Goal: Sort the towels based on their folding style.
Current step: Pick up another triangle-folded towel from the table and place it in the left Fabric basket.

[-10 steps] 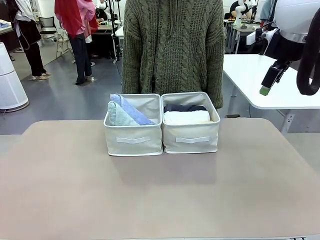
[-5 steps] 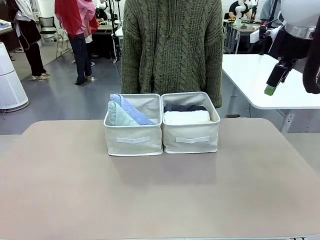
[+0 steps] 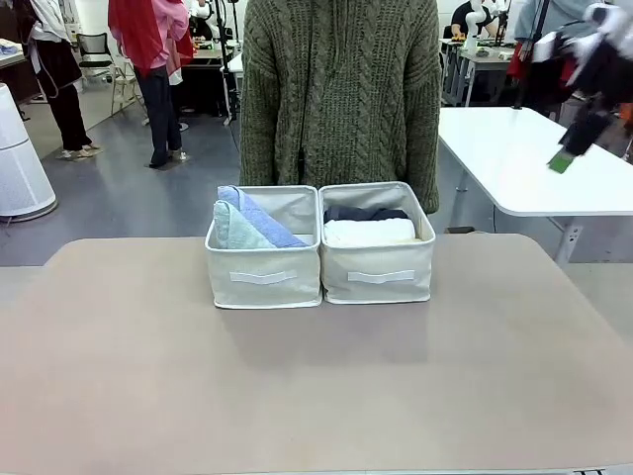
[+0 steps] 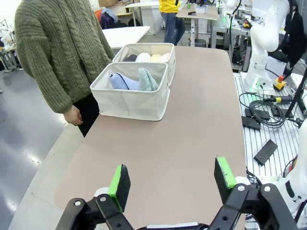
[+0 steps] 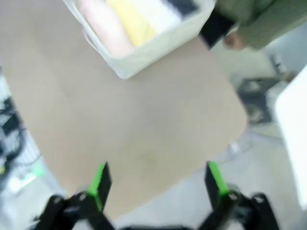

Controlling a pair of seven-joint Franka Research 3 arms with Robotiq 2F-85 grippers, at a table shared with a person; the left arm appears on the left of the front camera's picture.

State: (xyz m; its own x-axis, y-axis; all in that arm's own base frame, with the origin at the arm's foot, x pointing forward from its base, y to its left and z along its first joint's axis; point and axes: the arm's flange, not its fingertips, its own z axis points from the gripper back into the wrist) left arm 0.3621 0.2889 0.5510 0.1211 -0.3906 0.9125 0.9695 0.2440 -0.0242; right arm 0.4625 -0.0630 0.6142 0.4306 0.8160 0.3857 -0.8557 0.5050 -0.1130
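Observation:
Two cream bins stand side by side at the table's far middle. The left bin (image 3: pixel 263 278) holds the folded light blue towel (image 3: pixel 259 218) and pale teal towel (image 3: pixel 232 230). In the right bin (image 3: pixel 379 277) lie a rolled white towel (image 3: pixel 369 232) and a dark grey one (image 3: pixel 361 212); the right wrist view adds a pale yellow roll (image 5: pixel 132 21) and a pale pink roll (image 5: pixel 103 26). My right gripper (image 3: pixel 564 158) hangs high at the far right, blurred; its own view shows the right gripper (image 5: pixel 157 178) open and empty. My left gripper (image 4: pixel 171 177) is open and empty above the table end.
A person in a green knitted sweater (image 3: pixel 341 94) stands right behind the bins, one hand (image 4: pixel 73 115) hanging by the table edge. A white table (image 3: pixel 524 158) lies beyond at the right. The brown tabletop (image 3: pixel 316 386) stretches bare in front of the bins.
My right gripper has swung up and further right, away from the table, and now shows motion blur. The bins, towels and person have not moved.

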